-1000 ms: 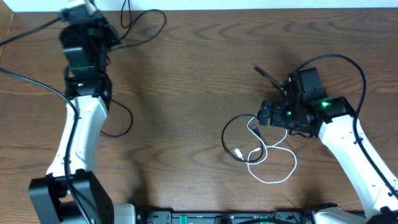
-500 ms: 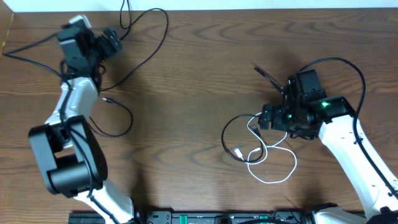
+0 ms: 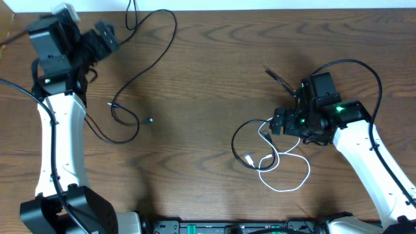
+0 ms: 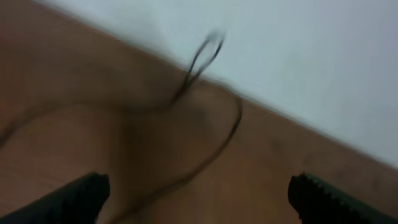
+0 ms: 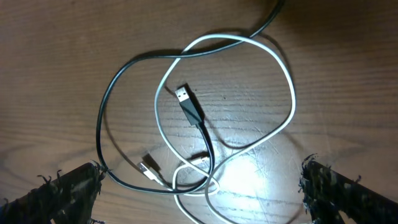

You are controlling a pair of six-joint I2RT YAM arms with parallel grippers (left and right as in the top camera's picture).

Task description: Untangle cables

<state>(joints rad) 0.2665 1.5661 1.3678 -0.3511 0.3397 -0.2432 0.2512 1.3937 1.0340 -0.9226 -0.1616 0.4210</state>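
Note:
One long black cable (image 3: 144, 62) lies loose on the left, running from the table's far edge down to a small loop and a free end (image 3: 151, 119). My left gripper (image 3: 99, 39) is open at the far left corner, apart from that cable. The left wrist view is blurred: nothing lies between its fingertips (image 4: 199, 199), and the black cable (image 4: 217, 140) lies beyond. A white cable (image 5: 289, 93) and a second black cable (image 5: 102, 118) lie tangled at the right (image 3: 260, 153). My right gripper (image 5: 202, 193) hangs open just above them (image 3: 276, 122).
Thick black arm cables (image 3: 364, 65) arc beside the left arm (image 3: 19, 81) and over the right arm. The table's far edge meets a white wall (image 3: 260, 5). A black USB plug (image 5: 182, 95) and a white plug (image 5: 149, 168) lie inside the tangle.
The left gripper opened and let go of the long black cable, which settled on the table. The left arm swung left toward the corner. The right arm and its tangle stayed still.

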